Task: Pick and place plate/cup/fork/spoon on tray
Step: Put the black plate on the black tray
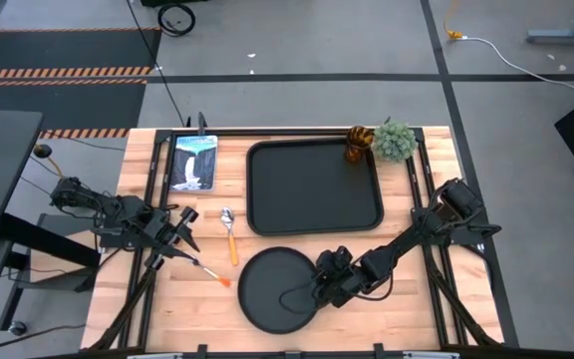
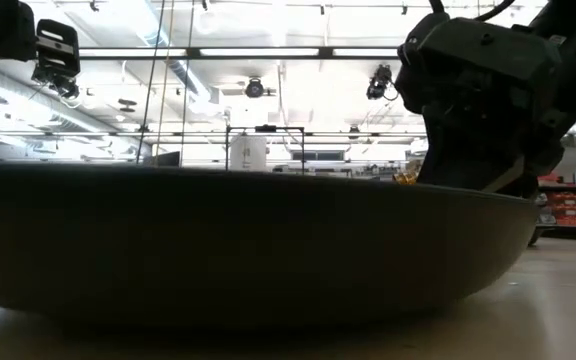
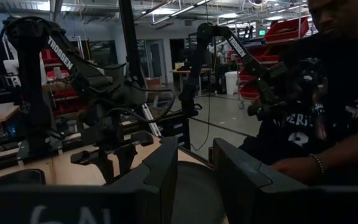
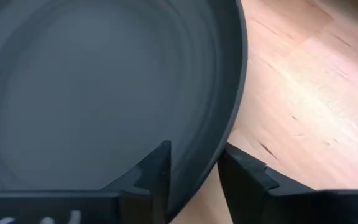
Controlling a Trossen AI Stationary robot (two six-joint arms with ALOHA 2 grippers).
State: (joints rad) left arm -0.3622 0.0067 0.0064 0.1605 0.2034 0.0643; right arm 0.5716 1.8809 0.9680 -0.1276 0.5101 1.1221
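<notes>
The black plate (image 1: 280, 289) lies flat on the table near its front edge, in front of the black tray (image 1: 312, 187). My right gripper (image 1: 327, 279) is closing on the plate's right rim. The amber cup (image 1: 358, 146) stands at the tray's far right corner. The spoon (image 1: 229, 231) and the fork (image 1: 205, 267) lie on the table left of the plate. My left gripper (image 1: 183, 231) is beside the fork's tines, pointing level, shut and empty. My right gripper has the plate's right rim (image 4: 224, 134) between its two fingers, one finger (image 4: 157, 171) inside the plate and one (image 4: 241, 171) outside it. The fingers slant down from the table's right side. The plate's underside (image 2: 248, 290) rests on the table.
A fuzzy green plant ball (image 1: 395, 142) sits right of the cup. A blue-white booklet (image 1: 193, 163) lies at the far left. A person in dark clothes (image 3: 328, 106) stands at the table's front side. Bare wood lies right of the plate (image 4: 316, 93).
</notes>
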